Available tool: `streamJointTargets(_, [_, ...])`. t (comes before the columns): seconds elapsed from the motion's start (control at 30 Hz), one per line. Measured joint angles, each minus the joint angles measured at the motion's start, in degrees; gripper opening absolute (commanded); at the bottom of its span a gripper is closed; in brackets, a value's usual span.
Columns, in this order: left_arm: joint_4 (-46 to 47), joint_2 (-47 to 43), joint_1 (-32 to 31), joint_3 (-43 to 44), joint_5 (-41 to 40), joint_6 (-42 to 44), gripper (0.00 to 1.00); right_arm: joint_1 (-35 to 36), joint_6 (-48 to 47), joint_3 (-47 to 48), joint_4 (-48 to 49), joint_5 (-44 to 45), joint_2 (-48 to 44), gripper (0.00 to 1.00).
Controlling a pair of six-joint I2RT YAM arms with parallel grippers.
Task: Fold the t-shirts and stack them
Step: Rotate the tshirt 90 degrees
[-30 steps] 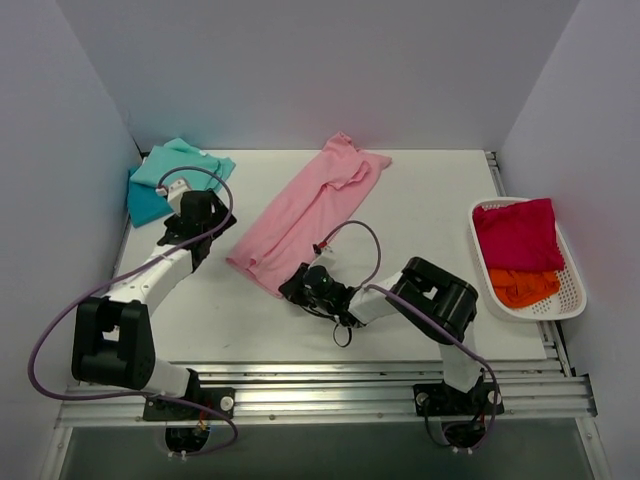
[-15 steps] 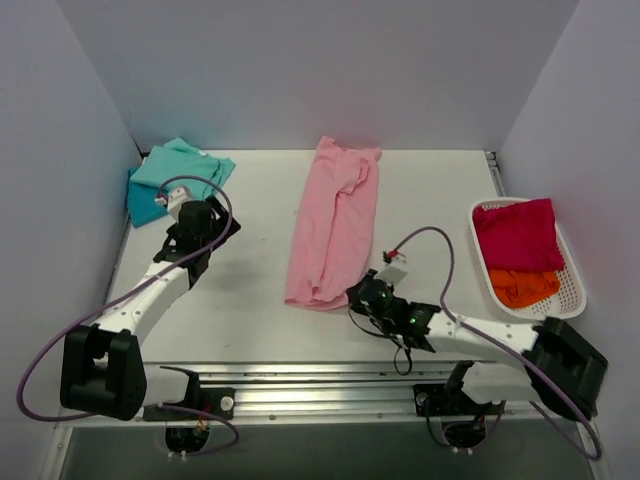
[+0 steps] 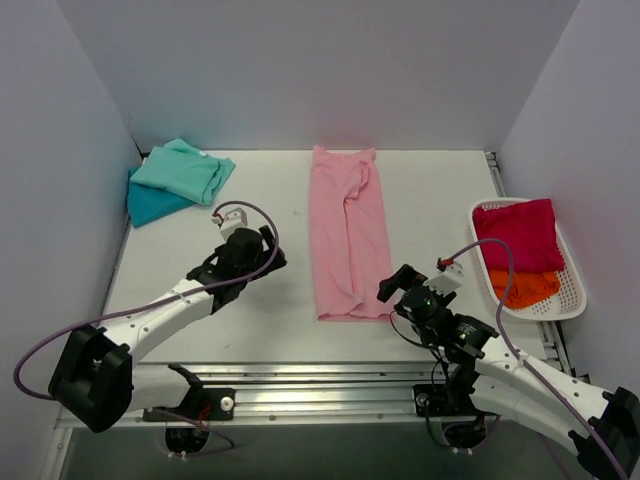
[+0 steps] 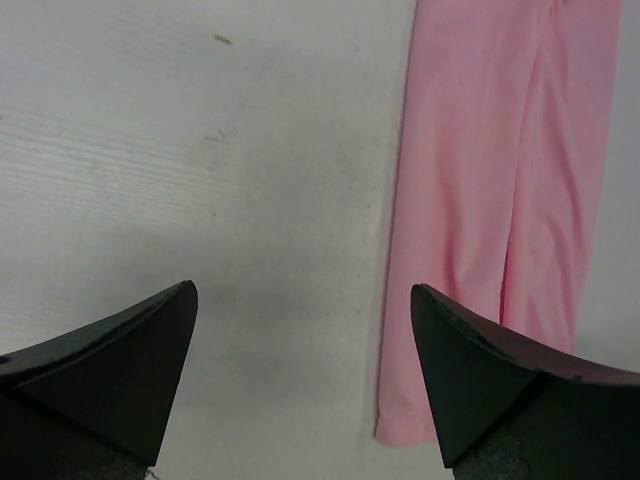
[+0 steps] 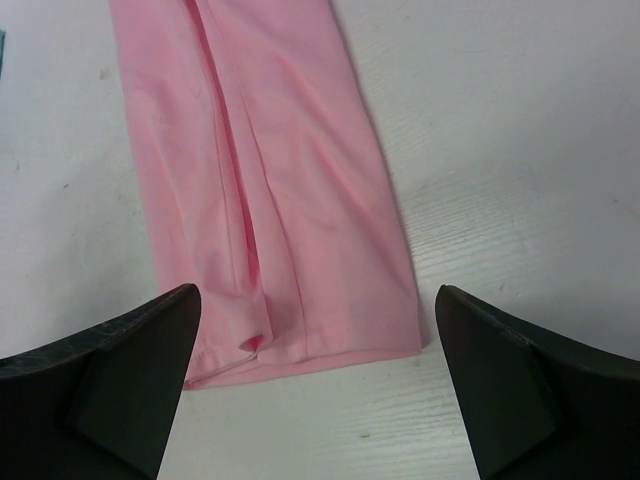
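Observation:
A light pink t-shirt point(image 3: 345, 235), folded into a long narrow strip, lies flat in the middle of the table, running front to back. My right gripper point(image 3: 390, 287) is open just off the strip's near right corner, its jaws wide and empty above the hem point(image 5: 318, 290). My left gripper point(image 3: 268, 256) hangs open over bare table to the left of the pink t-shirt point(image 4: 510, 180), its jaws point(image 4: 302, 290) empty. A mint green t-shirt point(image 3: 182, 170) rests on a teal blue one point(image 3: 148, 206) at the back left. Crimson red point(image 3: 518, 232) and orange point(image 3: 522, 288) t-shirts sit in the basket.
The white lattice basket point(image 3: 572, 292) stands at the table's right edge. Grey walls close in the back and both sides. A metal rail runs along the near edge by the arm bases.
The pink t-shirt swung from a diagonal lie to straight front-to-back. My right gripper let go of its near hem, opened and drew back to the right. My left arm moved right, toward the shirt.

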Motion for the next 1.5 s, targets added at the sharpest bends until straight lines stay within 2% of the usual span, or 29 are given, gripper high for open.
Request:
streamJointTargets(0.17, [-1.09, -2.78, -10.05, -4.42, -0.13, -1.99, 0.96, 0.13, -0.61, -1.75, 0.74, -2.95, -1.70, 0.99])
streamJointTargets(0.27, [-0.74, -2.29, -13.90, -6.97, 0.70, -3.43, 0.98, 0.42, -0.83, -4.22, 2.56, -5.64, -1.64, 0.90])
streamJointTargets(0.43, [0.59, 1.68, -18.56, -8.76, 1.57, -5.49, 0.98, 0.48, -0.57, -9.57, 8.35, -9.44, -0.28, 0.85])
streamJointTargets(0.7, [10.16, 10.03, -20.63, -7.98, 3.13, -6.51, 1.00, 0.48, -0.13, -11.41, 18.84, -11.23, 10.05, 0.81])
streamJointTargets(0.87, [16.63, 14.93, -20.72, -5.84, 4.57, -6.62, 1.00, 0.44, -0.13, -11.39, 22.69, -11.21, 12.61, 0.80])
streamJointTargets(1.03, [20.11, 16.83, -20.72, -5.51, 6.47, -7.13, 0.84, 0.42, -0.15, -11.39, 22.67, -11.21, 12.59, 0.77])
streamJointTargets(1.07, [20.28, 16.96, -20.72, -5.51, 6.82, -7.19, 0.77, 0.42, -0.13, -11.39, 22.60, -11.19, 12.59, 0.77])
streamJointTargets(1.13, [20.28, 17.14, -20.74, -5.51, 7.63, -7.43, 0.71, 0.42, -0.13, -11.39, 22.40, -11.19, 12.52, 0.75])
streamJointTargets(1.17, [20.20, 17.22, -20.76, -5.51, 8.09, -7.54, 0.65, 0.39, -0.11, -11.39, 22.27, -11.19, 12.48, 0.75])
streamJointTargets(1.27, [20.15, 17.33, -20.96, -5.51, 9.33, -7.63, 0.60, 0.37, 0.07, -11.39, 22.12, -11.19, 12.46, 0.72])
streamJointTargets(1.33, [20.11, 17.33, -21.11, -5.51, 9.86, -7.65, 0.56, 0.37, 0.20, -11.41, 21.99, -11.19, 12.44, 0.63])
streamJointTargets(1.47, [20.11, 17.33, -21.73, -5.55, 10.40, -7.65, 0.45, 0.37, 0.39, -11.78, 21.77, -11.21, 12.00, 0.39])
streamJointTargets(1.5, [20.11, 17.33, -21.86, -5.57, 10.62, -7.61, 0.38, 0.37, 0.42, -11.89, 21.75, -11.21, 11.82, 0.26])
